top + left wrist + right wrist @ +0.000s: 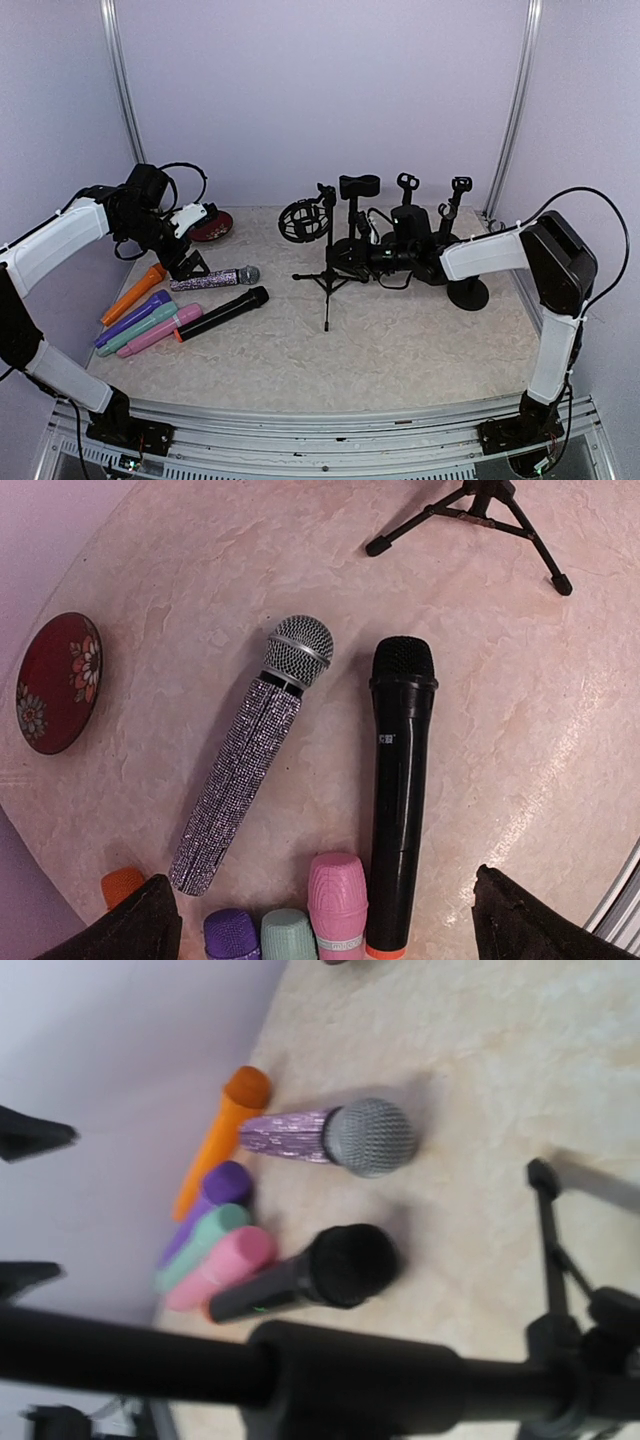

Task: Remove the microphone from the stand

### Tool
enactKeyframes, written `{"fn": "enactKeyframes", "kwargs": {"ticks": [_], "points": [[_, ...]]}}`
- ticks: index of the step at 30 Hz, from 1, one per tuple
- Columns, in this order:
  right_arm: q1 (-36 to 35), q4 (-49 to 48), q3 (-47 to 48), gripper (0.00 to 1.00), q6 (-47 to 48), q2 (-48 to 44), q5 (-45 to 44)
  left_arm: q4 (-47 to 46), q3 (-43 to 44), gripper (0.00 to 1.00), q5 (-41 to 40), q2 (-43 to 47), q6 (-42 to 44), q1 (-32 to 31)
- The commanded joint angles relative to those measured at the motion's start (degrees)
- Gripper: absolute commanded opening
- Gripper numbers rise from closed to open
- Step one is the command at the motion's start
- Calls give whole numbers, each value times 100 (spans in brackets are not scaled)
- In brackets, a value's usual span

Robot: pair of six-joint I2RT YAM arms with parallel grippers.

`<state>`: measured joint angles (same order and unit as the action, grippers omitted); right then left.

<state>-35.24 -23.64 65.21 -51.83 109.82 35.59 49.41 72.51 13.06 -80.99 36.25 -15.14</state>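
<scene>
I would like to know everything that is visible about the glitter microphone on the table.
The glitter microphone has a round silver mesh head, a dark ring below it and a straight body covered in small sparkling stones, silvery with a purple tint. It looks whole. It lies flat on the pale marbled table, with its head toward the table's middle. The black microphone lies beside it, with a gap between them. Nothing grips it.

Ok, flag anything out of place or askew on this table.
Nothing spilled or broken. Only the glitter microphone lies skewed, angled away from the black microphone beside it rather than parallel.
</scene>
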Motion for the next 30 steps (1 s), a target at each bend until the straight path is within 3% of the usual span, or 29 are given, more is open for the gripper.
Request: {"fn": "enactKeyframes", "kwargs": {"ticks": [1,7,13,18,25,27,30], "points": [[-65,1445,352,0,1188,-278,-863,100,226,99,59,28,7,37],[-474,2767,841,0,2493,-159,-2207,120,296,99,73,23,-26,37],[-894,2768,751,0,3486,-198,-3130,153,287,99,66,46,-16,36],[-1433,2762,893,0,4533,-198,-4508,164,291,99,42,67,14,37],[-1617,2722,956,0,5239,-262,-5306,172,309,99,65,38,-15,34],[-1617,2751,974,14,5248,-304,-5392,167,299,99,67,33,-17,37],[-1584,2713,941,53,5007,-447,-5230,171,294,99,60,47,-19,37]]}}
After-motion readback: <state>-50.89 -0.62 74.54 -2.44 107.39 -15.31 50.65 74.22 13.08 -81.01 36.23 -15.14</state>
